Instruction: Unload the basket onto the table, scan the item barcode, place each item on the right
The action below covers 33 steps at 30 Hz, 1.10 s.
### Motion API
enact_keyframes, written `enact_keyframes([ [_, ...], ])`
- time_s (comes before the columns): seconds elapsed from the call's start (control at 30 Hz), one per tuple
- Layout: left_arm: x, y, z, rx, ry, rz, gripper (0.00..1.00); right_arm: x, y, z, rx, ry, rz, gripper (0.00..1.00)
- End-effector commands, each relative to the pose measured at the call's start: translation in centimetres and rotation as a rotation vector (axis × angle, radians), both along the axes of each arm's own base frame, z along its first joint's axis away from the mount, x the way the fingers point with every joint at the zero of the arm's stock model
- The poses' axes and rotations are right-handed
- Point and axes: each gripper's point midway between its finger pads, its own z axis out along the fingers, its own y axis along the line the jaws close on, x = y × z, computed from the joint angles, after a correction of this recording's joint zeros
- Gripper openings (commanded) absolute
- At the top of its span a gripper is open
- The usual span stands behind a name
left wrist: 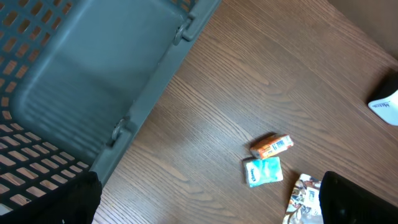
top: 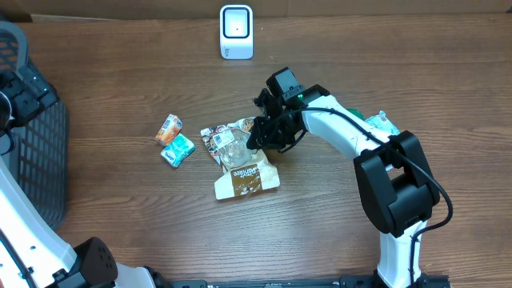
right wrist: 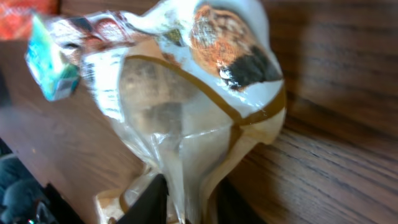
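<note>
At the far left of the wooden table (top: 120,224), a dark mesh basket (top: 44,152) stands under the left gripper (left wrist: 208,193), whose jaws are spread wide and hold nothing. To the right lie two small packets, just beside each other: an orange packet (top: 169,128) farther back and a teal packet (top: 178,150) nearer.

Next, at centre, is the snack bag (top: 240,164), a crinkled clear pouch. Its long axis runs far to near and slants slightly right toward the near end. The brown-labelled end points to the near edge and the printed end to the far side. From the right wrist camera, its film looks bunched and pulled up between the dark fingers (right wrist: 149,202).

A white scanner (top: 236,32) stands upright at the far edge, well apart from the bag.

The right gripper (top: 262,138) is over the bag's far right corner, opening around the film. Farther right, another teal pack (top: 382,122) shows beyond the right arm.
</note>
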Motion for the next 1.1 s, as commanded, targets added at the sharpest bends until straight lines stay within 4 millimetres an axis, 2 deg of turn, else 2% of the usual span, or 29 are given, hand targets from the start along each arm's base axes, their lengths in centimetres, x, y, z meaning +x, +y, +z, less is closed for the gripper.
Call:
enact_keyframes([
  [0.0, 0.1, 0.1, 0.3, 0.013, -0.006, -0.017, 1.0, -1.1, -0.5, -1.1, -0.028, 0.048, -0.044, 0.34],
  [0.07, 0.1, 0.1, 0.3, 0.013, -0.006, -0.017, 1.0, -1.6, -0.8, -1.6, -0.038, 0.072, -0.057, 0.37],
  [0.13, 0.1, 0.1, 0.3, 0.013, -0.006, -0.017, 0.99, -1.9, -0.9, -1.9, -0.044, 0.089, -0.072, 0.36],
  [0.27, 0.1, 0.1, 0.3, 0.013, -0.006, -0.017, 1.0, -1.6, -0.9, -1.8, -0.043, 0.085, -0.086, 0.13],
  [0.47, 0.1, 0.1, 0.3, 0.013, -0.006, -0.017, 1.0, -1.3, -0.9, -1.9, -0.045, 0.071, -0.09, 0.05],
  [0.8, 0.1, 0.1, 0.3, 0.013, -0.006, -0.017, 0.99, -1.3, -1.0, -1.9, -0.05, 0.064, -0.084, 0.04],
  [0.97, 1.1, 0.6, 0.9, 0.036, -0.051, -0.017, 0.99, -1.4, -1.1, -2.0, -0.051, 0.06, -0.067, 0.04],
  [1.07, 1.7, -0.7, 1.0, -0.053, -0.094, -0.016, 0.99, -1.4, -1.1, -1.9, -0.05, 0.059, -0.068, 0.04],
])
